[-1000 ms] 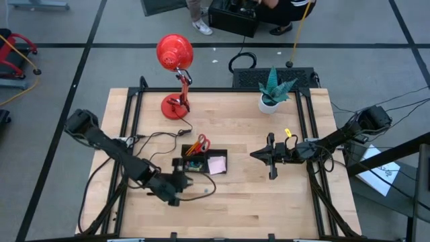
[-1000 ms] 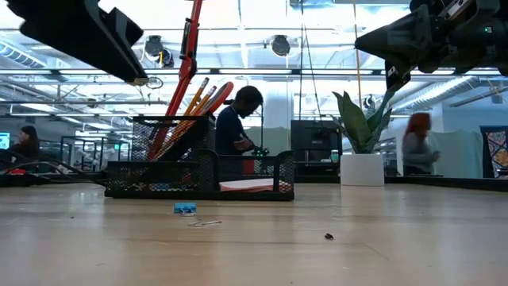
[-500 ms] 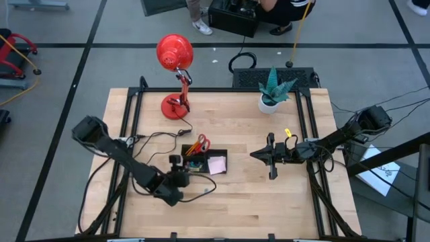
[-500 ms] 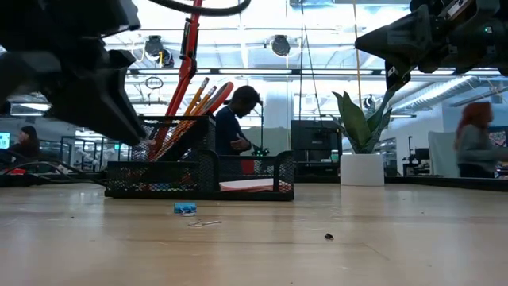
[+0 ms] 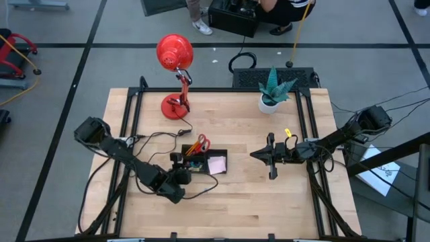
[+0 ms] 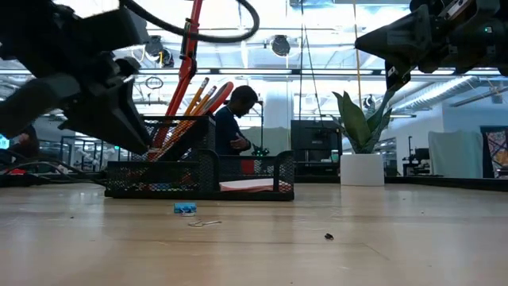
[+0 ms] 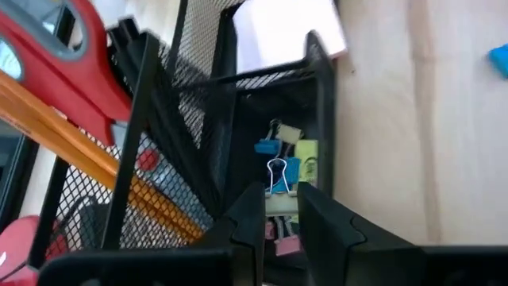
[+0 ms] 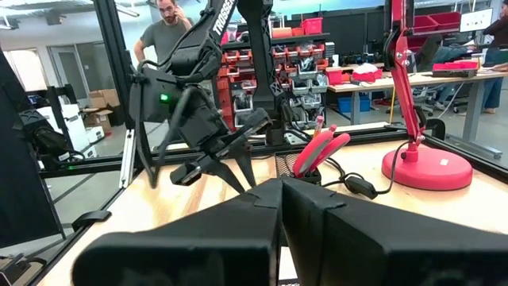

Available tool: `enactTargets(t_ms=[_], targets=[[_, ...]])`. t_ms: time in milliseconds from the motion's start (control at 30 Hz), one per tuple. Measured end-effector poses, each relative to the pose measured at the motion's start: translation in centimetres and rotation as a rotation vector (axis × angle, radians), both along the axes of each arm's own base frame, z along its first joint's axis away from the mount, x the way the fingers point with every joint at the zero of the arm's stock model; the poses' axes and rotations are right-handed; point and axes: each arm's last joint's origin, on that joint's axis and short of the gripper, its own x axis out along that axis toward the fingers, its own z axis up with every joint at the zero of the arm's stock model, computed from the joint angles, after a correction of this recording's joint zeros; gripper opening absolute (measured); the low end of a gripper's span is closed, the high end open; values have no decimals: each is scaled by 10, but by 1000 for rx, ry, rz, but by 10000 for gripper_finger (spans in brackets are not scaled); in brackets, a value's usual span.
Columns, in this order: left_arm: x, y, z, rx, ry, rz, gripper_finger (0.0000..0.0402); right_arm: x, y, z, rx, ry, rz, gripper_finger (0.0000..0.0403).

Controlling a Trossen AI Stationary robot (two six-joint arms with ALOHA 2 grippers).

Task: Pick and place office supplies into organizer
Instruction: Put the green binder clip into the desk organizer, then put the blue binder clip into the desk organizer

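The organizer (image 5: pixel 203 163), a black mesh tray, holds orange pencils and red-handled scissors (image 5: pixel 199 144) upright in its cup, a pink sticky-note pad (image 5: pixel 217 165) and several clips (image 7: pixel 302 152) in a low compartment. My left gripper (image 7: pixel 279 199) slants down over that compartment at the organizer's near left corner (image 5: pixel 179 175), slightly open and holding nothing. A small blue clip (image 6: pixel 185 208) lies on the table nearer the front. My right gripper (image 5: pixel 254 154) hangs shut above the table's right half, holding nothing. A small yellow piece (image 5: pixel 287 132) lies by the right arm. My left gripper has a narrow, empty gap between its two fingertips (image 7: pixel 255 205). The fingers slant down from the table's near left. They are clear of the table, just above the clips in the compartment.
A red desk lamp (image 5: pixel 176 67) stands at the far left, its cable (image 5: pixel 161 138) running to the organizer. A potted plant (image 5: pixel 272 91) stands at the far right. A loose wire clip (image 6: pixel 205 223) lies near the front. People move in the room behind.
My left gripper has come down and a little toward the organizer, tipping its fingers more steeply downward, and now hangs over the clip compartment. It has kept the same narrow gap. My right arm has kept still.
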Motion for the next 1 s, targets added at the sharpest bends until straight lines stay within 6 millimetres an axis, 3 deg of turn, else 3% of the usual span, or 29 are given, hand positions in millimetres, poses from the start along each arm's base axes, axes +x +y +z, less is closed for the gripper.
enactTargets(t_ms=[300, 767, 1000], targets=[[11, 19, -4, -78, 72, 34, 67, 0, 0, 0, 7, 0, 1, 4], [13, 24, -10, -88, 112, 43, 69, 0, 0, 0, 5, 0, 0, 4], [14, 25, -10, -111, 118, 50, 119, 0, 0, 0, 7, 0, 0, 4]])
